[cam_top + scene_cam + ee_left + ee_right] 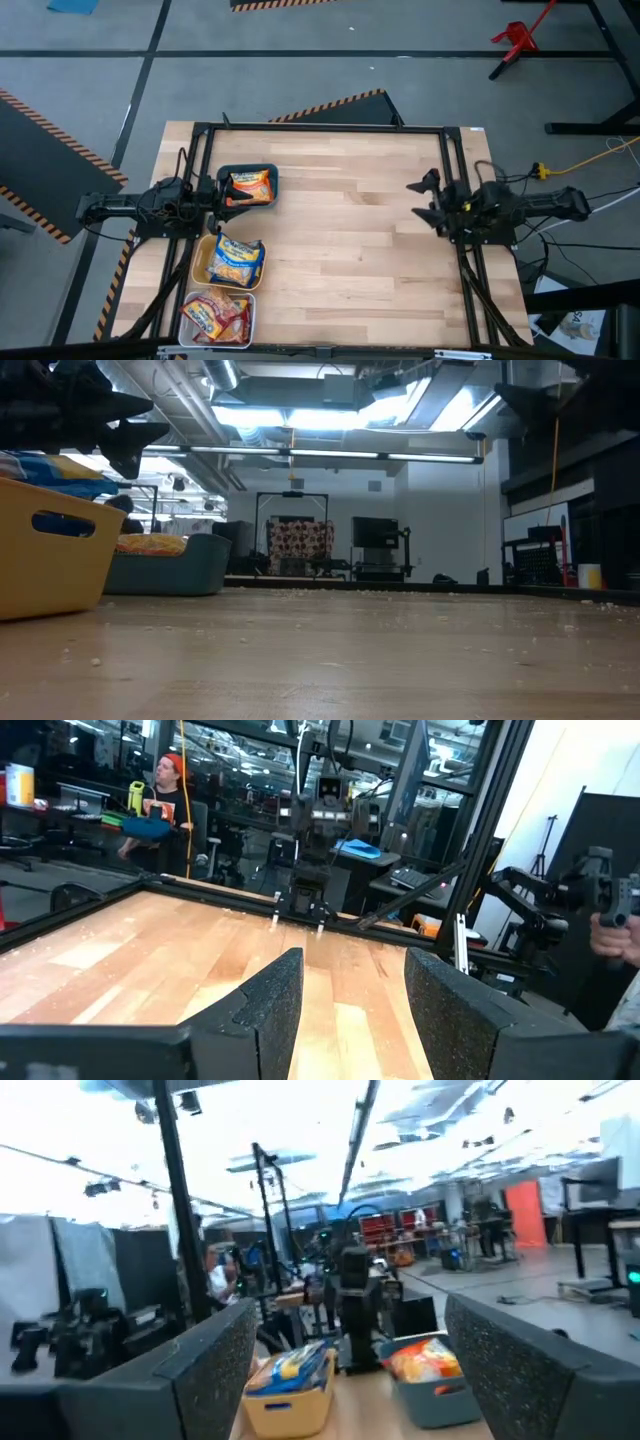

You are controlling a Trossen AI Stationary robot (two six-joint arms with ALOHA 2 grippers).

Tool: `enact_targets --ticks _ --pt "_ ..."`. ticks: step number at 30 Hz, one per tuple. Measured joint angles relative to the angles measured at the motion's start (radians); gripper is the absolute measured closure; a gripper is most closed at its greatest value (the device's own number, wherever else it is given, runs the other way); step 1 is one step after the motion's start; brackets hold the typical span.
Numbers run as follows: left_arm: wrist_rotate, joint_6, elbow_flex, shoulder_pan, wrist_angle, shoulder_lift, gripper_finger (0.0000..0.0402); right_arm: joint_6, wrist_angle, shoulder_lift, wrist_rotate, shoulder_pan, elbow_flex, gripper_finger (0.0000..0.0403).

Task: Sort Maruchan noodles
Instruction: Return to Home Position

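Observation:
The noodle packets lie in three trays along the table's left side. An orange packet (250,186) sits in the teal tray (268,172). Blue packets (238,260) lie in the yellow tray (200,262). Red-pink packets (215,315) lie in the white tray (250,320). My left gripper (222,195) hovers open at the teal tray's left rim, its fingers (270,1010) pointing across the table and holding nothing. My right gripper (425,200) hangs open near the table's right edge, facing the trays. The right wrist view shows the blue packets (295,1365) and the orange packet (425,1360).
A black frame (320,127) runs around the tabletop. The wooden surface (350,240) between the trays and the right arm is bare. In the low view, the yellow tray (50,560) stands nearest and the teal tray (165,565) behind it. A person (160,800) sits beyond the table.

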Motion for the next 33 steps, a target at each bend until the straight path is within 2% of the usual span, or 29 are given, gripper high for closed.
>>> enact_targets --ticks 2,5,8,12,15,20,27,33 --pt "0.000 0.000 0.000 0.000 0.000 0.000 0.0231 0.001 -0.137 -0.048 -0.007 -0.010 0.061 0.0086" --pt "0.000 0.000 0.000 0.000 0.000 0.000 0.0231 -0.018 -0.431 -0.141 0.040 -0.032 0.176 0.0086" --pt "0.000 0.000 0.000 0.000 0.000 0.000 0.0231 -0.053 -0.578 -0.226 0.055 -0.042 0.221 0.0086" --pt "0.001 0.000 0.000 0.000 0.002 0.001 0.0231 -0.060 -0.585 -0.215 0.019 -0.039 0.183 0.0086" --pt "0.001 0.000 0.000 0.000 0.003 0.001 0.0231 -0.030 -0.555 -0.216 0.036 -0.039 0.099 0.0086" --pt "0.000 0.000 0.000 0.000 0.002 0.001 0.0231 0.019 -0.364 -0.221 0.009 -0.039 -0.021 0.0086" --pt "0.000 0.000 0.000 0.000 0.001 0.001 0.0231 -0.060 -0.493 -0.220 0.036 -0.039 -0.038 0.0086" --pt "0.000 0.000 0.000 0.000 0.001 0.001 0.0231 -0.059 -0.501 -0.208 0.011 -0.039 -0.036 0.0086"
